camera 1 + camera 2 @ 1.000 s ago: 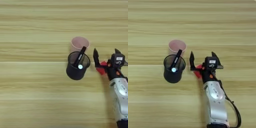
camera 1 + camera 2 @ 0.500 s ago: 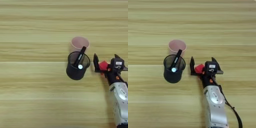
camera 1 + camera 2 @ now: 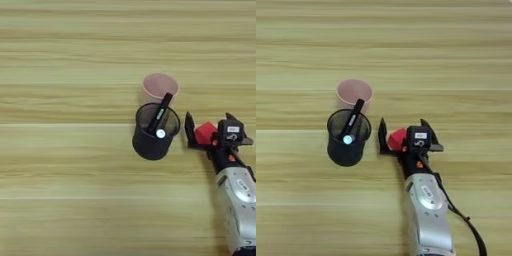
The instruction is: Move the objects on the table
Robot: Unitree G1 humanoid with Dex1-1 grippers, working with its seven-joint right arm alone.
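The black mesh cylindrical pen cup stands upright on the light wood-grain surface, with a black white-tipped marker leaning inside it. Just behind the pen cup, touching or nearly so, sits the pale pink plastic cup. To the pen cup's right, near but apart, the small red cube lies between the two black fingers of the right gripper, which are spread on either side of it (whether they press it I cannot tell). The risk, in my judgement: the left finger stands close to the pen cup, so a leftward drift could knock the pen cup over and spill the marker.
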